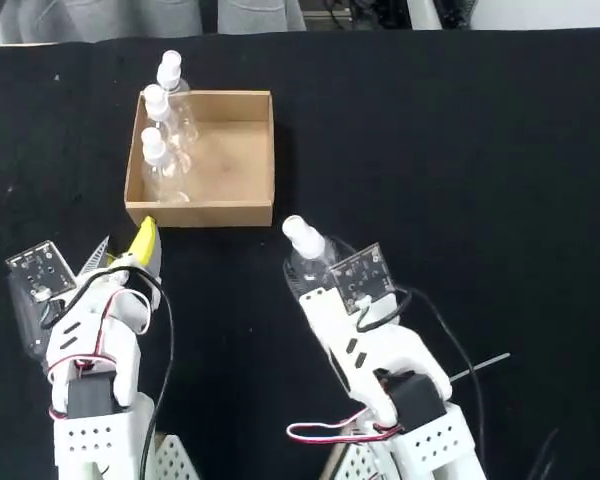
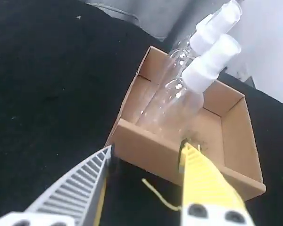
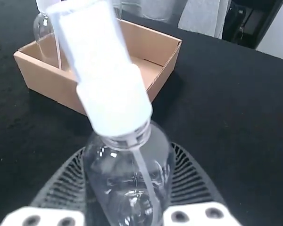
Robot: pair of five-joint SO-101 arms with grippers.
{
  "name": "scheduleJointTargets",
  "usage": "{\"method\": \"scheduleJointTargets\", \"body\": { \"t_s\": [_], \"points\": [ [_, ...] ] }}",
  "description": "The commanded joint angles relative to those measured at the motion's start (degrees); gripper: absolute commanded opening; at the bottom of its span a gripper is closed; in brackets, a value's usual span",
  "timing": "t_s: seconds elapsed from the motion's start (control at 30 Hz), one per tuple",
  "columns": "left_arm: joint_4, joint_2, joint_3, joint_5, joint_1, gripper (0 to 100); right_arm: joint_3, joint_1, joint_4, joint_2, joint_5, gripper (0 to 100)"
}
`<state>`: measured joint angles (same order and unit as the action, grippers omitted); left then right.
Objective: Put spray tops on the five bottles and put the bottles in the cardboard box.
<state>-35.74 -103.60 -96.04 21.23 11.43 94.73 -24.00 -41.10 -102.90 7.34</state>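
Cardboard box [image 1: 200, 213]: just before its front wall the left pincer [image 2: 148, 151] hangs half open, empty. Near the box's front corner, the right pincer [image 3: 129, 155] clamps a spray-topped bottle [image 3: 132, 186].

Four bottles can be counted for certain. Three stand in the one box [image 1: 205, 213] at the upper left of the high view: a far bottle [image 1: 180, 92], a middle bottle [image 1: 182, 124] and a near bottle [image 1: 166, 178]. The fourth bottle [image 1: 305, 262] is at the centre of the frame, gripped by the right end effector [image 1: 310, 275].

There are four spray tops, one on each bottle: the far top [image 1: 169, 70], middle top [image 1: 156, 100], near top [image 1: 152, 143] and the held top [image 1: 302, 235].

A clear shape [image 1: 25, 320] at the lower left may be a fifth bottle; it cannot be told.

There are two arms, a left arm [image 1: 95, 350] and a right arm [image 1: 380, 360]. That gives two end effectors, counting the left end effector [image 1: 123, 248]. There is one surface [image 1: 460, 150].
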Motion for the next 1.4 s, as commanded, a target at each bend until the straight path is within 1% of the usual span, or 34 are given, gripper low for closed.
{"method": "scheduleJointTargets", "body": {
  "t_s": [0.0,0.27,0.5,0.63,0.8,0.93,1.1,1.37],
  "points": [
    [-0.35,-0.88,-1.36,-0.35,0.57,22,-5.67,1.23,2.02,-6.2,0.09,3.2],
    [-0.35,-0.88,-1.36,-0.35,0.57,22,-12.53,0.7,2.29,-6.2,0.18,3.3],
    [-0.35,-0.79,-1.36,-0.44,0.57,22,-13.76,-3.16,10.37,-4.26,0.18,3.2],
    [-0.35,-0.79,-1.36,-0.44,0.57,22,-14.81,-3.43,17.14,3.74,0.09,3.5],
    [-0.35,-0.79,-1.36,-0.44,0.57,22,-20.18,-3.43,25.23,17.27,0.09,3.6],
    [-0.35,-0.79,-1.36,-0.53,0.57,22,-25.01,-3.43,29.19,27.82,0.0,3.6],
    [-0.44,-0.79,-1.36,-0.53,0.57,22,-29.93,-3.43,33.93,39.34,-3.6,3.6],
    [-0.44,-0.79,-1.36,-0.53,0.57,22,-34.68,-3.34,38.95,51.38,-3.87,3.6]
  ]
}}
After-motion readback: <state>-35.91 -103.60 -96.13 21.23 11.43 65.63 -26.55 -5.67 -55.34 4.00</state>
